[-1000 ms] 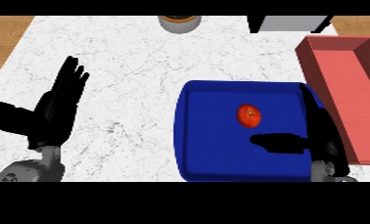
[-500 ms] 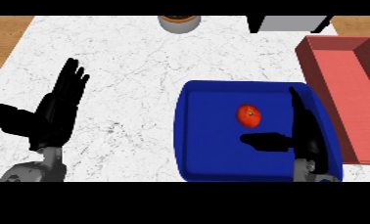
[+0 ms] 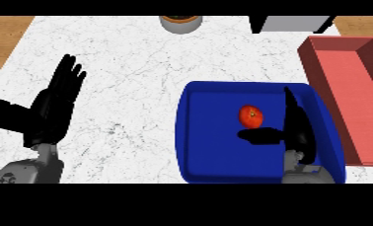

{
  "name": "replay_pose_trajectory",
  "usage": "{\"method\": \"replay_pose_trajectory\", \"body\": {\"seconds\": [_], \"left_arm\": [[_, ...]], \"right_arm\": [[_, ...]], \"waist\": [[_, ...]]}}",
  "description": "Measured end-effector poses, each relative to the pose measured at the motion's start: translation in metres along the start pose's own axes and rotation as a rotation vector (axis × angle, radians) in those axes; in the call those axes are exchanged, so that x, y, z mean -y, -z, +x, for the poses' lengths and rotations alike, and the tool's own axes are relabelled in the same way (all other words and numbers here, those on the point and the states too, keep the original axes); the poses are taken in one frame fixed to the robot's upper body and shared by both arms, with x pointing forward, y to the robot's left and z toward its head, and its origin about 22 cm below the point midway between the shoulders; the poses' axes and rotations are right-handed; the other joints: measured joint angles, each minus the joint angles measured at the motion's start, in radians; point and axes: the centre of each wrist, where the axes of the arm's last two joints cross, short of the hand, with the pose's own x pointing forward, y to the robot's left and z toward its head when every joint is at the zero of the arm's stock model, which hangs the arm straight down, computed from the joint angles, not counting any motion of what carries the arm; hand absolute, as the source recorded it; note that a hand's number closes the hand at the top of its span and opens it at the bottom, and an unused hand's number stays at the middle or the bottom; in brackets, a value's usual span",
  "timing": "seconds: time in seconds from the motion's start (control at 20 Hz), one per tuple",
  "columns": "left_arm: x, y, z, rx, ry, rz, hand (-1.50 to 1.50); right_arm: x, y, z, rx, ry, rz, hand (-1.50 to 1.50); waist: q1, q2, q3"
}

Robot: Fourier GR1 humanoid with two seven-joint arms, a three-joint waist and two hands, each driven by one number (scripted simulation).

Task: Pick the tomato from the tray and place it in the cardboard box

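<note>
A red tomato [image 3: 250, 116] lies in the middle of the blue tray [image 3: 211, 166]. My right hand [image 3: 299, 126] is over the tray just right of the tomato, fingers straight and pointing away from me, thumb stretched left below the tomato without touching it. It is open and holds nothing. The reddish box [image 3: 350, 101] stands at the right edge, beside the tray. My left hand [image 3: 55, 104] rests open at the left, fingers up.
A round brown and grey container [image 3: 180, 22] stands at the counter's back edge. A dark and grey object [image 3: 295, 22] sits at the back right. White marble counter [image 3: 131, 72] spreads between my left hand and the tray.
My right hand has moved left and a little forward over the tray, closing in beside the tomato. The tomato and my left hand have stayed put.
</note>
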Motion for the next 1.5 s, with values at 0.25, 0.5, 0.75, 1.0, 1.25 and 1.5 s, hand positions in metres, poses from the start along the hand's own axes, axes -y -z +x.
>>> {"method": "replay_pose_trajectory", "body": {"seconds": [0.25, 0.5, 0.75, 1.0, 1.25, 1.5], "left_arm": [[0.003, -0.003, 0.001, 0.003, -0.004, 0.001, 0.00], [0.004, 0.001, -0.002, 0.006, -0.001, 0.001, 0.00], [0.012, -0.001, 0.000, 0.002, 0.000, 0.006, 0.00], [0.004, -0.006, -0.004, 0.000, 0.001, 0.002, 0.00], [0.002, 0.000, -0.005, 0.002, 0.002, -0.001, 0.00], [0.007, -0.006, -0.008, 0.002, 0.001, -0.002, 0.00]], "right_arm": [[0.002, 0.003, 0.002, -0.008, -0.004, -0.007, -1.50], [-0.005, 0.012, -0.001, -0.015, -0.007, 0.012, -1.50], [-0.015, 0.018, -0.007, -0.014, -0.009, 0.029, -1.50], [-0.020, 0.022, -0.013, -0.028, -0.008, 0.046, -1.50], [-0.028, 0.026, -0.015, -0.035, -0.017, 0.053, -1.50], [-0.038, 0.032, -0.013, -0.030, -0.031, 0.047, -1.50]], "waist": [[0.000, 0.000, 0.000], [-0.001, 0.000, 0.000], [0.000, 0.000, 0.000], [0.000, 0.000, 0.000], [0.000, 0.000, 0.000], [0.001, 0.000, 0.000]]}}
